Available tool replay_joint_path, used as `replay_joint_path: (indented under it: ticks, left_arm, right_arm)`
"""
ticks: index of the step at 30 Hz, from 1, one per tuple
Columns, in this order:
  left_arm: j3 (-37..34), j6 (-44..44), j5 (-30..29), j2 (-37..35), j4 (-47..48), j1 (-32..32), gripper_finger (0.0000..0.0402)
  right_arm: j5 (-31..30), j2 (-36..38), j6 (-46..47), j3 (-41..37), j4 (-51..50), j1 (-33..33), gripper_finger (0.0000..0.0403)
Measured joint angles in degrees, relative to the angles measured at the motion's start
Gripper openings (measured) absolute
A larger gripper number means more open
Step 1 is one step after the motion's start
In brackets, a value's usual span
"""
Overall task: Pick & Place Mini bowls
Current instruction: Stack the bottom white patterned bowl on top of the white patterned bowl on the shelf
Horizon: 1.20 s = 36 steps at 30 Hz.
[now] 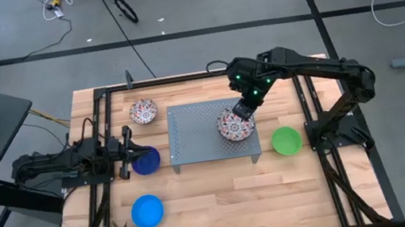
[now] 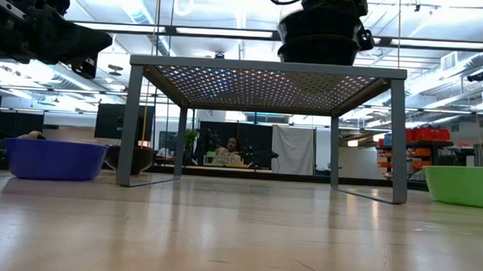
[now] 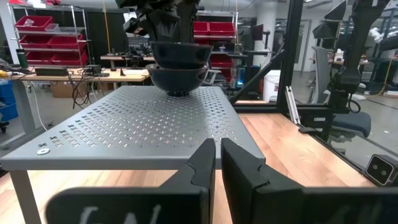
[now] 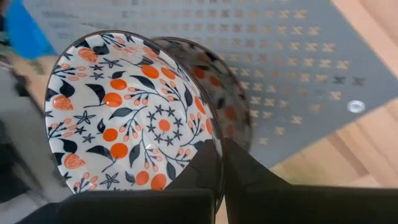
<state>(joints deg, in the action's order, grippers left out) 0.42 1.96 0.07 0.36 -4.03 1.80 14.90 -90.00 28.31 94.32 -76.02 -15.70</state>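
Held bowl: white round mini bowl with red-and-dark floral pattern point(image 4: 134, 115), rim pinched by right fingers point(image 4: 219, 163), just above another on grey perforated metal tray point(image 1: 198, 134).
Left fingers point(image 3: 216, 163): nearly closed, empty, beside dark blue round bowl point(image 1: 146, 161).
Worktop: pale wood point(image 1: 223, 195).
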Motion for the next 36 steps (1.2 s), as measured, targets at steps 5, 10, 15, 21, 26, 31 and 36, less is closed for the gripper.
replay_joint_path:
  ticks: [5, 10, 15, 21, 26, 31, 36]
  left_arm:
    - [-0.01, 0.00, 0.00, 0.00, 0.00, -0.02, 0.0032]
    - [-0.01, 0.00, -0.02, -0.01, -0.01, -0.01, 0.0032]
    - [-0.02, 0.02, -0.01, 0.00, 0.00, 0.00, 0.0032]
    - [0.00, 0.00, -0.01, 0.00, 0.00, 0.00, 0.0032]
    - [0.00, 0.00, -0.02, 0.00, 0.00, -0.02, 0.0032]
    - [0.00, 0.01, -0.01, -0.01, -0.01, 0.00, 0.0032]
    - [-0.01, 0.01, 0.00, 0.00, 0.00, -0.01, 0.0032]
  right_arm:
    - [-1.04, 0.00, -0.75, 0.00, -0.45, -0.02, 0.0001]
    - [-2.21, 0.00, -0.80, 0.00, -0.58, 0.00, 0.0001]
    - [-2.33, 0.00, -1.23, 0.00, -0.47, -0.02, 0.0001]
    - [-2.43, -0.39, -1.81, 0.00, -0.34, -0.02, 0.0001]
    - [-2.94, -1.33, -2.31, -0.04, 0.40, 0.04, 0.0001]
    - [-3.51, -1.31, -2.70, -0.04, -0.06, 0.04, 0.0001]
    - [-3.49, -1.31, -3.31, -0.04, -0.25, 0.07, 0.0002]
